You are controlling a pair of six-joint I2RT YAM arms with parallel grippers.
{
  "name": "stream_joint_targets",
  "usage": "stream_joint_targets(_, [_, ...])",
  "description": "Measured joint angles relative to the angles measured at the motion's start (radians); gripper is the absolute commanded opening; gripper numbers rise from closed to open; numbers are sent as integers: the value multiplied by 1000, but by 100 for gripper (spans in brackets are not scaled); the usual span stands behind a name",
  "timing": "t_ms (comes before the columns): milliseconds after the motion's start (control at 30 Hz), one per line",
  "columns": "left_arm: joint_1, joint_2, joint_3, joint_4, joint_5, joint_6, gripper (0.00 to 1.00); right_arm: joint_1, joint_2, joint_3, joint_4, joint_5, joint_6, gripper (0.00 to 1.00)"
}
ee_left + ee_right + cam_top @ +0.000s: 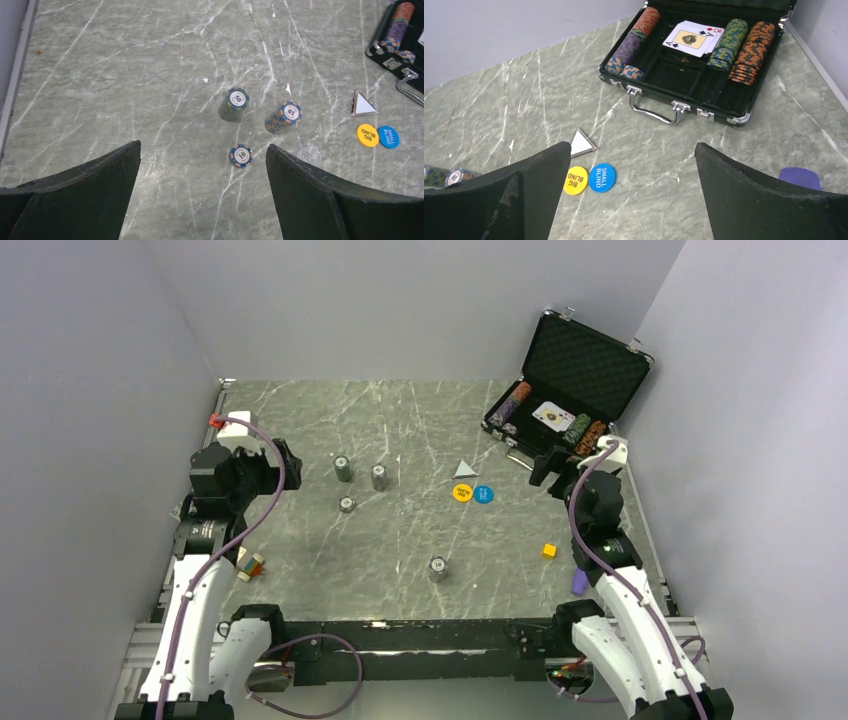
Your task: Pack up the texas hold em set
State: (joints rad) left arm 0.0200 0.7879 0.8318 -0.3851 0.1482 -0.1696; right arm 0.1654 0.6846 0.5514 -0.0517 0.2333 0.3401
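1. As you look down from the top cam, the case (585,368) stands open at the far-right corner, with chip rows (515,405) & cards (553,416) inside. Four chip stacks (379,477) stand loose on the table (300,410).
2. L wrist cam: left gripper (202,146) has its jaws wide, holding nothing; three stacks ahead.
3. R wrist cam: right gripper (633,146) has its jaws wide, empty. The yellow disc (576,180) touches the blue disc (601,177), near the case.

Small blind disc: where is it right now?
Top view: the blue small blind disc lies on the table right of centre, directly right of the yellow big blind disc, on the near side of the white triangle, outside the open case.
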Motion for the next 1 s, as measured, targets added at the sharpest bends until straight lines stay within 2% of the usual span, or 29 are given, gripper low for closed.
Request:
stream_joint_targets(367, [-5,-21,0,-2,-87,19,99,0,114,111,-72,-140,-2,100])
stream_joint_targets(500, [-62,4,10,-8,-119,37,99,0,119,180,-152,-196,12,99])
stream_joint_targets(633, [-131,77,106,-43,-115,44,99,0,150,257,-251,-261,28,95])
stream_joint_targets(733, [-143,120,175,-11,-71,41,99,8,195,290,-325,-327,43,95])
stream_joint_targets(833, [-144,117,166,35,-36,42,99,52,236,291,-408,-366,64,91])
stream_joint_targets(1000, [-149,87,83,45,-30,45,99,201,269,271,-505,-389,116,85])
